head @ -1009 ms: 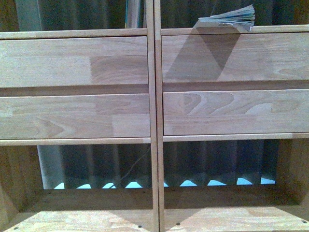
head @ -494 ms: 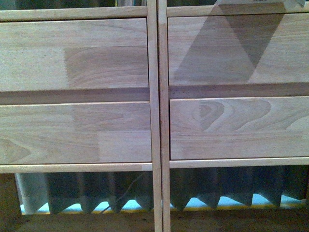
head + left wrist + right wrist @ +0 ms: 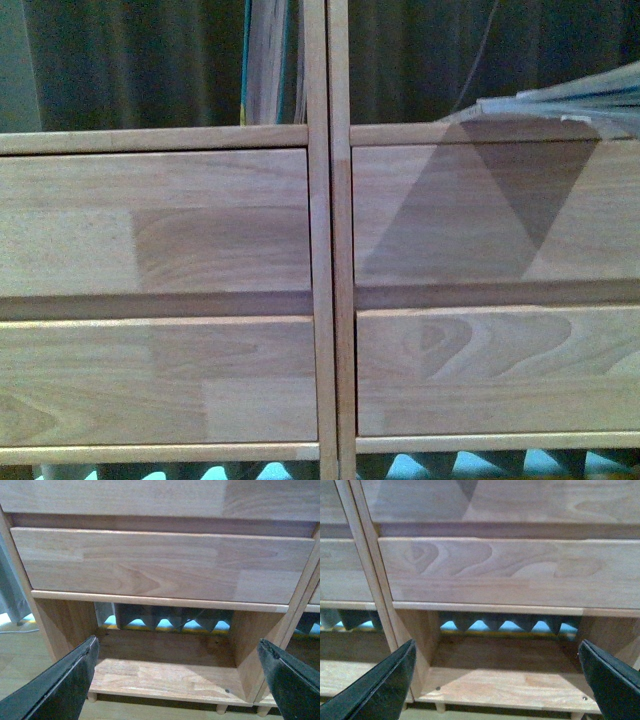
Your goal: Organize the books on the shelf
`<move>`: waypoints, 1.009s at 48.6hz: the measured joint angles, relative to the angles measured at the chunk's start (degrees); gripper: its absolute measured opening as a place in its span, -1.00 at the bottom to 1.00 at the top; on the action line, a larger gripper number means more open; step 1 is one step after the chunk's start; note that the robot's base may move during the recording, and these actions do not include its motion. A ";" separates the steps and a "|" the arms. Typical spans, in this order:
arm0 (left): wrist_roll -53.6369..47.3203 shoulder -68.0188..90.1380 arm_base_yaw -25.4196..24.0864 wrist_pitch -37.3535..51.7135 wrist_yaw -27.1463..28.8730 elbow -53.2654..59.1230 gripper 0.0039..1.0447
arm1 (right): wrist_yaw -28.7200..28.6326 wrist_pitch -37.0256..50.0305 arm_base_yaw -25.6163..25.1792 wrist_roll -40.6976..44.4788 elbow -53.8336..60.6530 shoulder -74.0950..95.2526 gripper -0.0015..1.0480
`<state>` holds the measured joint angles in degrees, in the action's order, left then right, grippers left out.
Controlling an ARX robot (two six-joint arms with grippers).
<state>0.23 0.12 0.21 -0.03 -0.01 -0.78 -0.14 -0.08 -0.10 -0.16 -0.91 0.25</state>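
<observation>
A light natural-wood shelving unit [image 3: 200, 230] of two matching bays filled the front view, each bay faced with two horizontal plank panels and divided by thin uprights at the centre.

On the upper shelf of the left bay, a thick teal-covered book with pale pages [image 3: 268, 62] stood upright, just beside the central upright. In the right bay, on the same level, a thin pale paperback with fanned page edges [image 3: 565, 100] lay flat. Its near edge reached the front of the shelf, and a dark angular shadow fell on the panel below it. A dark pleated curtain [image 3: 120, 60] hung behind the unit.

In the left wrist view, the left gripper [image 3: 177, 642] faced the open lower compartment of the left bay. Its two black fingers [image 3: 60, 685] were spread wide apart with nothing between them. Short peg legs [image 3: 91, 696] showed under the bottom board.

In the right wrist view, the right gripper [image 3: 496, 642] faced the lower compartment of the right bay. Its black fingers [image 3: 615, 680] were likewise spread wide and empty. A bright blue strip [image 3: 480, 626] showed beneath the zigzag curtain hem at the back of that compartment.

Neither gripper was touching a book or the shelving.
</observation>
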 joint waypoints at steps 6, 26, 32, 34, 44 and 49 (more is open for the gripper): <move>-0.02 0.02 0.00 0.00 0.02 0.00 0.86 | -0.02 0.00 -0.02 -0.04 0.00 0.00 0.86; 0.00 0.00 0.00 0.00 0.02 0.02 0.86 | -23.34 -3.06 -7.32 -14.45 -13.31 22.49 0.86; 0.00 0.00 0.00 0.00 0.02 0.02 0.86 | -20.26 10.14 -2.60 -33.22 -20.33 36.37 0.86; 0.00 0.00 0.00 0.00 0.02 0.02 0.86 | -18.64 13.92 -0.31 -38.45 -22.49 40.94 0.86; 0.00 0.00 0.00 0.00 0.04 0.02 0.86 | -15.93 22.53 5.40 -58.40 -34.73 61.20 0.86; -0.02 0.00 0.00 0.00 0.02 0.02 0.86 | -15.43 22.80 6.01 -62.69 -39.58 67.08 0.86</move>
<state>0.21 0.12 0.21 -0.03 0.01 -0.75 -15.57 22.72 5.91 -62.85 -40.49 67.33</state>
